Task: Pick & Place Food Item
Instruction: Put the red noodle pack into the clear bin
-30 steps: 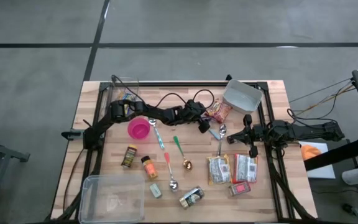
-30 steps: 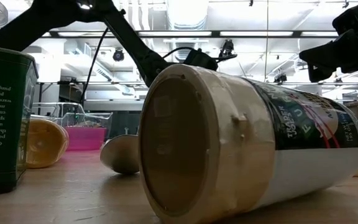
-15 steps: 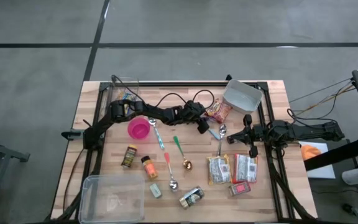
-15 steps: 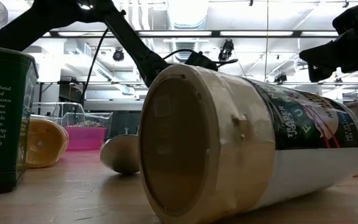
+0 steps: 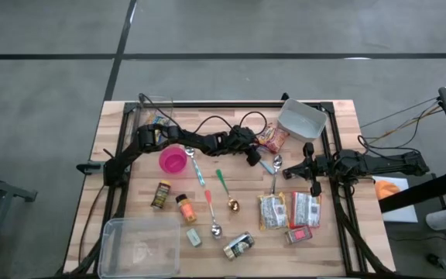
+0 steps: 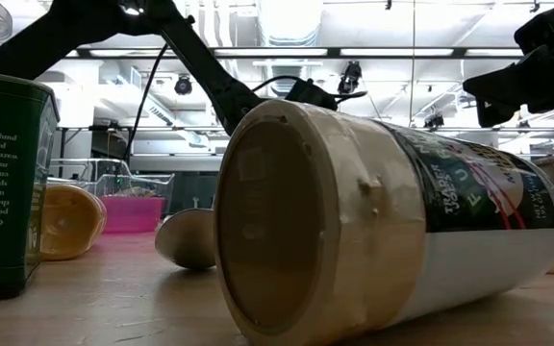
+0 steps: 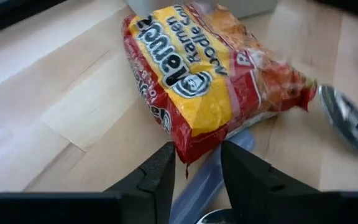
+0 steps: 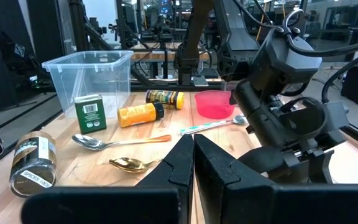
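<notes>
We bring our left fingers (image 7: 192, 180) around the near corner of the noodle packet (image 7: 210, 78), which lies on the surface at upper centre, long axis slanting away from them; whether they grip we cannot tell. Right fingers (image 8: 192, 163) stay clenched, empty, farther off.

Table (image 5: 114, 132): pale wood planks, matt, visible grain.
Noodle packet (image 7: 210, 81): glossy crinkled plastic film, red and yellow print.
Spoon (image 7: 350, 121), at 3 o'clock of the packet: polished metal bowl, mirror-bright.
Gold spoon (image 8: 129, 164): shiny gold-toned metal.
Bowl (image 5: 173, 160): smooth pink plastic.
Clear tub (image 5: 139, 246), at 7 o'clock on the table: transparent plastic, slightly frosted.
Grey bin (image 5: 300, 118): smooth grey plastic, matt.
Jar (image 6: 383, 226): glossy printed label, cream lid, dull finish.
Tin (image 6: 3, 183): green printed surface, satin.
</notes>
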`<state>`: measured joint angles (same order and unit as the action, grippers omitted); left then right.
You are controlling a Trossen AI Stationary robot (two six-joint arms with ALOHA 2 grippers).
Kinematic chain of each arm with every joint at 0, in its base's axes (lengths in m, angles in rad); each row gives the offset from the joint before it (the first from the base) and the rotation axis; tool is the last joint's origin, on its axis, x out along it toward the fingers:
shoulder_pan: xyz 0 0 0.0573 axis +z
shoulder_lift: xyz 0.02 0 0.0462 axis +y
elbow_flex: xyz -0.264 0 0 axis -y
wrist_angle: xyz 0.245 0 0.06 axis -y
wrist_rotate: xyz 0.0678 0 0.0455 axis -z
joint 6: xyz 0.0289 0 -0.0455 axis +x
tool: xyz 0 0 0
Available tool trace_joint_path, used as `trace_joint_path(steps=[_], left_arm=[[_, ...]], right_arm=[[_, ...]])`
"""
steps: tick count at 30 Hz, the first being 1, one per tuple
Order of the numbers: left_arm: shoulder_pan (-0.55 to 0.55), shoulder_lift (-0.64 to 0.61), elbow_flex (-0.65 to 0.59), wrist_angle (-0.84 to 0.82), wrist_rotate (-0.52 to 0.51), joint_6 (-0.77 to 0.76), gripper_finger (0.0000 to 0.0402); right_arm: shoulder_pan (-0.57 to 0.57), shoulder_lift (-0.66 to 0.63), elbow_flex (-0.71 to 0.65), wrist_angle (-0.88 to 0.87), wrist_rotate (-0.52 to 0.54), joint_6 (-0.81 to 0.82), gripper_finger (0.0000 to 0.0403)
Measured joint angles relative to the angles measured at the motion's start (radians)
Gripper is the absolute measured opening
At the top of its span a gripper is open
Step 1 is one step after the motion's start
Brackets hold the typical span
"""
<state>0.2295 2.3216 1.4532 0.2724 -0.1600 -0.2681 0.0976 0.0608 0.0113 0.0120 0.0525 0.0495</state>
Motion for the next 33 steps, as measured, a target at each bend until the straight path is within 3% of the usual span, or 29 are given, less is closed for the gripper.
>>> trace_joint_path(steps=[4, 12, 19, 33], left_arm=[[-0.002, -0.019, 0.0, 0.024, -0.022, -0.069, 0.013], [0.0, -0.049, 0.002, 0.139, -0.039, -0.021, 0.013], [0.004, -0.026, 0.001, 0.114, -0.085, -0.02, 0.013], [-0.005, -0.02, 0.002, -0.064, -0.046, -0.043, 0.013]], right_arm=[[0.0, 0.0, 0.0, 0.0, 0.0, 0.0, 0.001], [0.0, 0.0, 0.0, -0.001, 0.0, 0.0, 0.001], [0.0, 0.0, 0.0, 0.0, 0.0, 0.0, 0.001], [0.0, 0.0, 0.0, 0.0, 0.0, 0.0, 0.001]])
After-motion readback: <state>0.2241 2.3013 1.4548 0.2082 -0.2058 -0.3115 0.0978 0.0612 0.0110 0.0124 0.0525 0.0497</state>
